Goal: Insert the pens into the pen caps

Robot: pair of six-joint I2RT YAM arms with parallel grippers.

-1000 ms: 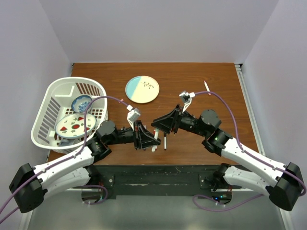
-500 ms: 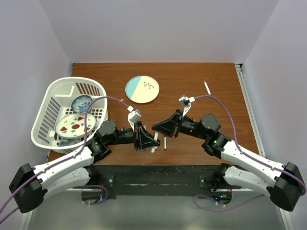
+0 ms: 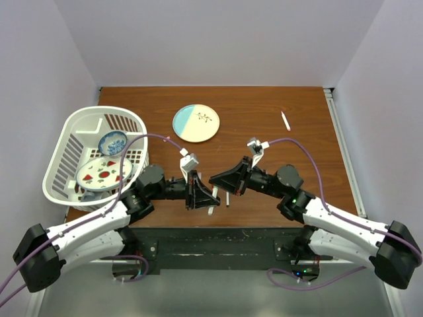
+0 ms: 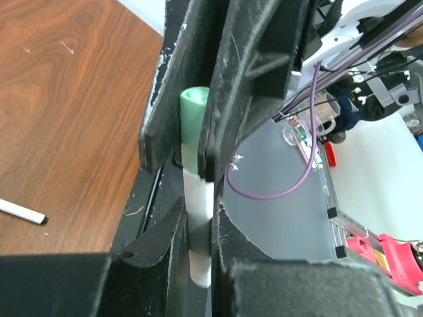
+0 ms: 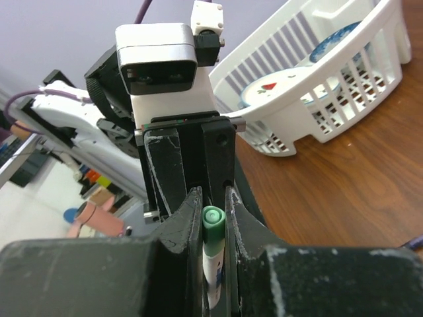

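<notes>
Both grippers meet over the near-centre of the table (image 3: 264, 105), tip to tip, on one item. The left gripper (image 4: 198, 208) is pinched tight on the white-barrelled pen (image 4: 199, 224), with the barrel running crosswise between its fingers. The right gripper (image 5: 213, 198) is closed with no visible gap on the green cap (image 5: 213, 220) at the pen's far end, and the left wrist view shows its two dark plates squeezing that cap from both sides. Key relation: cap and barrel share one long axis, which runs from one gripper to the other, cap end on the right gripper's side and barrel end on the left's. Any seating push probably goes along that line, the two grippers moving toward each other. The joint where green meets white sits right at the edge of the right gripper's finger, so I can't tell if the cap is fully home. It looks on or nearly on. Risk: any tilt between the wrists would bend or jam the pen rather than seat it. Other work left: a loose pen (image 4: 23, 212) with a dark tip lies flat on the wood off to the side of the left gripper. Another pen (image 3: 285, 121) lies well beyond the right gripper toward the far edge, and the right arm is nearer to it.
</notes>
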